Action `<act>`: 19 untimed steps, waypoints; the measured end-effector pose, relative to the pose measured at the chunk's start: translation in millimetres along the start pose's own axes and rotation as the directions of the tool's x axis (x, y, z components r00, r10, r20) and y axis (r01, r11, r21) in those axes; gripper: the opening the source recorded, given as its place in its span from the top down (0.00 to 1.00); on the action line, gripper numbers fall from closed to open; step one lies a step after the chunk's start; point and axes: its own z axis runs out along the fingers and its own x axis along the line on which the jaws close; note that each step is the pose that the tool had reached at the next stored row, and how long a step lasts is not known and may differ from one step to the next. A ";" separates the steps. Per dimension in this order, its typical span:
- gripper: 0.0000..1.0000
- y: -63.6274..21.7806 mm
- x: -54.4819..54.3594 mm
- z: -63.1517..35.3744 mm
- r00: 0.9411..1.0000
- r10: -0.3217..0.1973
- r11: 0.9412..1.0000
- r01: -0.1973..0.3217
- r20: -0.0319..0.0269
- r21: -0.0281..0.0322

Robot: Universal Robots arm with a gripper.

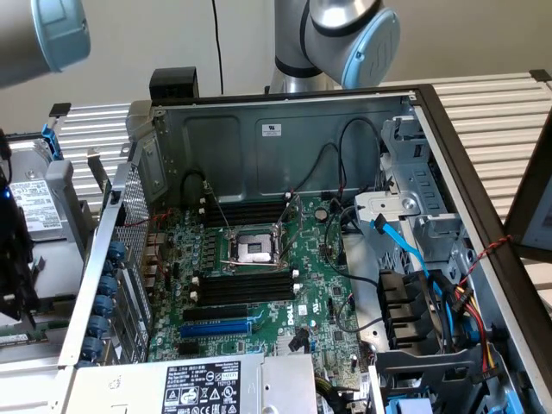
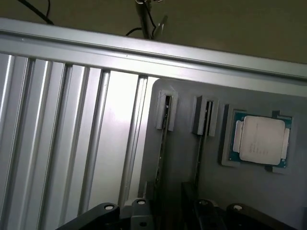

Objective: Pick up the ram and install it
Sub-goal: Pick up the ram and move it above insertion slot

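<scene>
Two thin ram sticks stand on edge in a grey holder tray (image 2: 249, 196). One ram stick (image 2: 163, 143) lies in line with my gripper (image 2: 169, 213), whose dark body hangs just over that stick's near end. The second stick (image 2: 202, 143) is in the neighbouring slot. In the exterior view my gripper (image 1: 15, 276) is at the far left edge, outside the computer case. The motherboard (image 1: 323, 297) lies inside the open case, with black memory slots (image 1: 241, 287) below the CPU socket (image 1: 255, 248) and more slots (image 1: 243, 212) above it.
A loose CPU (image 2: 260, 140) rests in a recess of the holder tray beside the sticks. A ribbed metal table top (image 2: 62, 143) surrounds the tray. The case holds a blue expansion slot (image 1: 216, 328), a power supply (image 1: 207, 385), cables (image 1: 457, 310) and a drive cage (image 1: 414, 185). A hard drive (image 1: 34, 200) lies outside the case at the left.
</scene>
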 end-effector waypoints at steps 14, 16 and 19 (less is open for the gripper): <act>0.64 0.6 4.6 1.0 1.000 0.017 1.000 -0.017 0.000 -0.001; 0.64 0.6 5.1 1.3 1.000 0.026 1.000 -0.026 0.003 0.000; 0.64 0.6 5.2 1.9 0.999 0.047 0.999 -0.047 0.010 0.000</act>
